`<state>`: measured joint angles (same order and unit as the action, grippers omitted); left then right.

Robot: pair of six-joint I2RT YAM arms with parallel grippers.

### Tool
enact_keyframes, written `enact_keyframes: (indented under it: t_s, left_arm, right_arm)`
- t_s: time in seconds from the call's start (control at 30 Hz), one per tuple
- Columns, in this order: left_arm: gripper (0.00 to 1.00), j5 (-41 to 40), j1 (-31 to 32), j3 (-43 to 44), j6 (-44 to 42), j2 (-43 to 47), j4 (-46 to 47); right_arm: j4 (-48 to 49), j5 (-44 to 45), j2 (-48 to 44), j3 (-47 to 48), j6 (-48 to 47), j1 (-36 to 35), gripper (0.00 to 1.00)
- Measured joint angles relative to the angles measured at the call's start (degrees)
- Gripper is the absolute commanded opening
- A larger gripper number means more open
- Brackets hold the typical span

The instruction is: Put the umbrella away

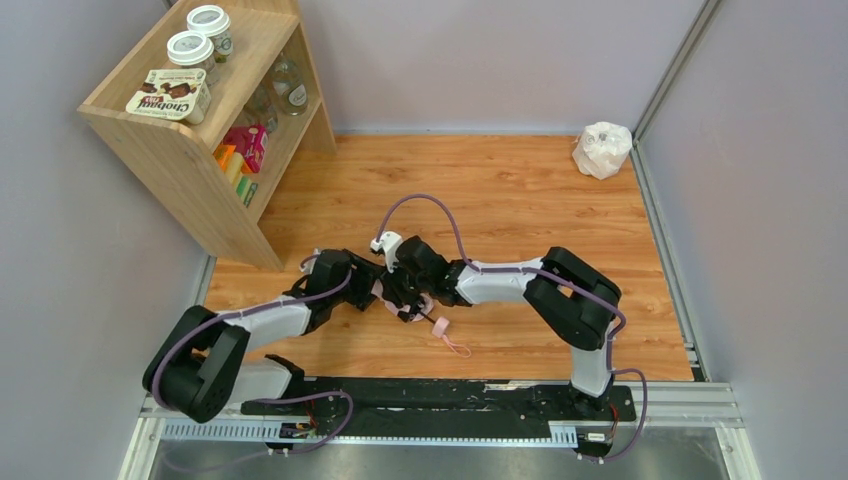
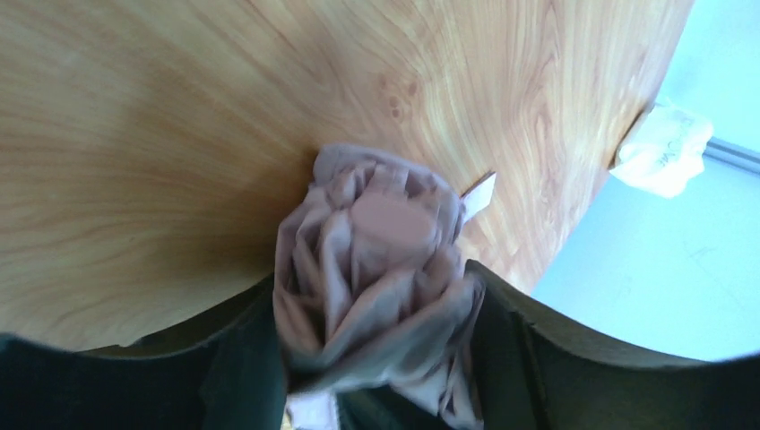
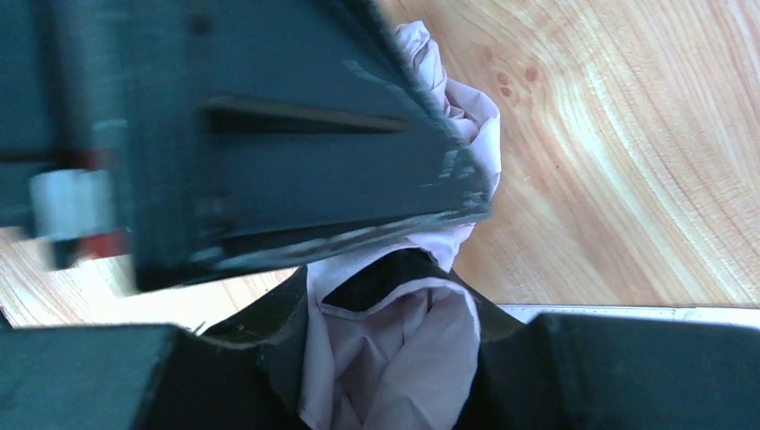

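Observation:
The umbrella (image 1: 412, 302) lies folded at the table's middle, its pink handle (image 1: 440, 326) and wrist loop (image 1: 458, 347) trailing toward the near edge. Both grippers meet over it. In the left wrist view the crumpled pink fabric (image 2: 376, 251) fills the gap of my left gripper (image 2: 376, 358) and touches both fingers (image 2: 242, 376). In the right wrist view my right gripper (image 3: 394, 358) is shut on a fold of the umbrella (image 3: 408, 345). The left gripper's dark body (image 3: 269, 134) hangs close above it and hides most of the bundle. The black shaft is mostly hidden.
A wooden shelf (image 1: 200, 120) with jars and boxes stands at the back left. A small white plastic bag (image 1: 602, 150) sits at the back right corner, the same bag (image 2: 663, 157) showing in the left wrist view. The black base rail (image 1: 440, 395) runs along the near edge.

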<state>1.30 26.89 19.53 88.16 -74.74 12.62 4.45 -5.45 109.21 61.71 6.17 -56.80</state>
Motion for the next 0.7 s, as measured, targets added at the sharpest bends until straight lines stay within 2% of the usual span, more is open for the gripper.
enact_keyframes:
  t_s: [0.13,0.47,0.6,0.7]
  left_arm:
    - [0.74,-1.4,-0.2,-2.8,-2.5,7.1,-2.3]
    - [0.75,0.7,-5.2,-3.4,-9.0,26.8,-18.2]
    - [0.76,2.8,-5.7,-3.1,-8.9,29.8,-18.9]
    - [0.76,4.2,-5.7,-0.3,-8.8,26.5,-21.3]
  right_arm:
    - [1.0,-1.9,0.3,-0.2,0.9,1.4,0.0]
    - [2.0,-6.9,0.4,-0.7,1.5,3.6,0.0]
    - [2.0,-7.7,0.5,-0.7,1.5,3.9,0.0]
    - [2.0,-8.3,0.5,-0.7,1.5,4.2,0.0]
